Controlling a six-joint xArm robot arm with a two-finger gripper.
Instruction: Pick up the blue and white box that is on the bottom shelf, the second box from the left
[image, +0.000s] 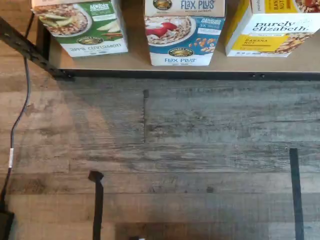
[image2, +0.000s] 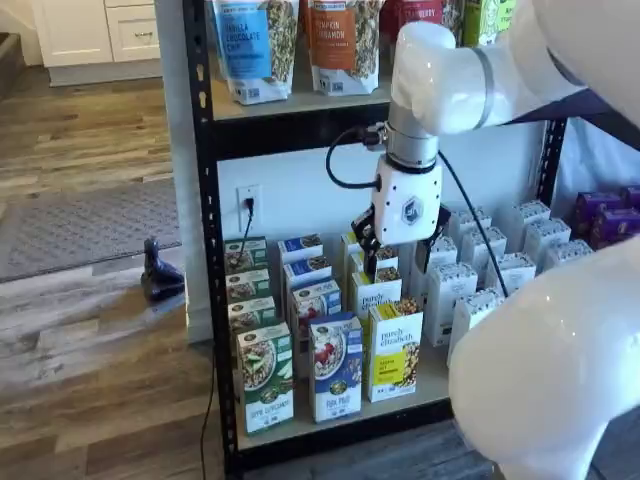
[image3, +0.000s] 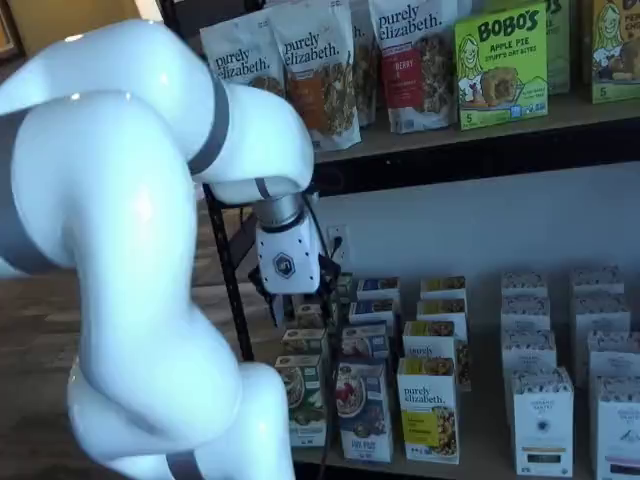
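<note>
The wrist view shows three front boxes; both shelf views add the rows behind. The blue and white box (image2: 336, 367) stands at the bottom shelf's (image2: 330, 418) near edge. The gripper (image2: 400, 252) hangs above, fingers spread.

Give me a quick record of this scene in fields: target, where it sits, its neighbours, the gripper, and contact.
target: blue and white box, upright
place: front row of the bottom shelf
neighbours: green carton on one side, yellow carton on the other
gripper: above the rows of boxes, behind the front row; open
contact: none, nothing held
wrist view: shelf edge, the three front cartons, wood floor
</note>
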